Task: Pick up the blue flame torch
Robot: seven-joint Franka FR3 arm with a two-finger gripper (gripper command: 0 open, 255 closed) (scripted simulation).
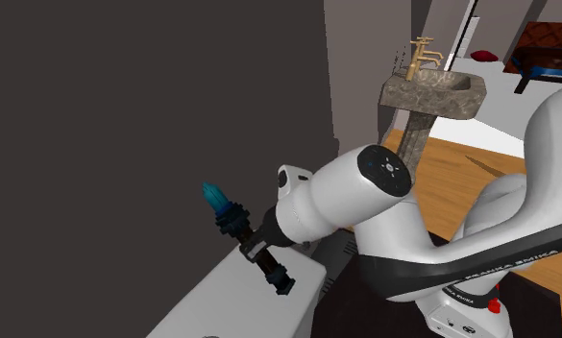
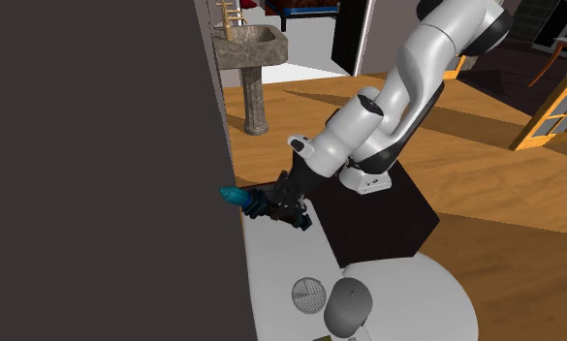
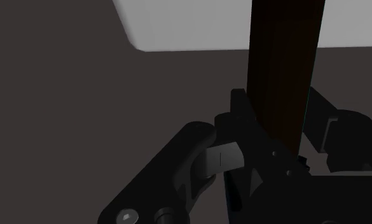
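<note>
The torch [image 1: 223, 211] has a blue flame tip and a black body. It hangs above the far end of the white table [image 1: 231, 298], close to the dark wall. My black gripper [image 1: 250, 240] is shut on its middle. The second exterior view has the torch [image 2: 244, 200] pointing its blue tip at the wall, with the gripper [image 2: 279, 205] clasped on it just above the table [image 2: 271, 281]. In the wrist view a dark brown cylinder of the torch [image 3: 283, 63] rises between the fingers [image 3: 222, 156] of the gripper [image 3: 276, 146].
The dark wall [image 1: 125, 144] stands right beside the torch's tip. A round mesh strainer [image 2: 308, 293] and a grey domed object [image 2: 349, 305] sit on the table's near end. A stone pedestal sink [image 1: 434, 94] with a brass tap stands behind, and the black stand [image 2: 378, 223] is under the arm.
</note>
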